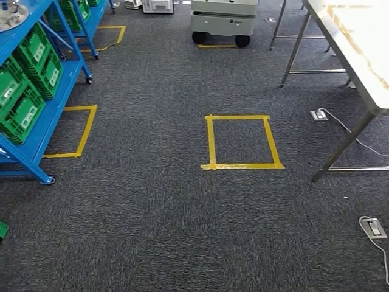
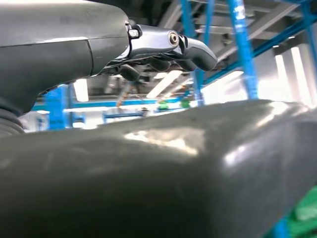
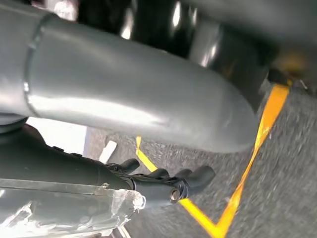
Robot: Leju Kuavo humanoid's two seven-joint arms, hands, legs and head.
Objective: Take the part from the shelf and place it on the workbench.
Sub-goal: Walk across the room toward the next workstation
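Left hand (image 2: 164,49) loosely curled, holding nothing, before blue steel shelf (image 2: 242,49) uprights. Right hand (image 3: 168,181) slack, fingers apart, over coarse grey carpet (image 3: 291,163) and yellow tape (image 3: 261,134) corner.

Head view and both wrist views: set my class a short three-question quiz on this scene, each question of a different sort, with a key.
1. True or false: the green crates sit on the blue shelf.
2. The full yellow tape square lies: A on the workbench, B on the carpet, C on the shelf?
3. Fill in: the left hand holds ____.

Key: 1 true; 2 B; 3 nothing.
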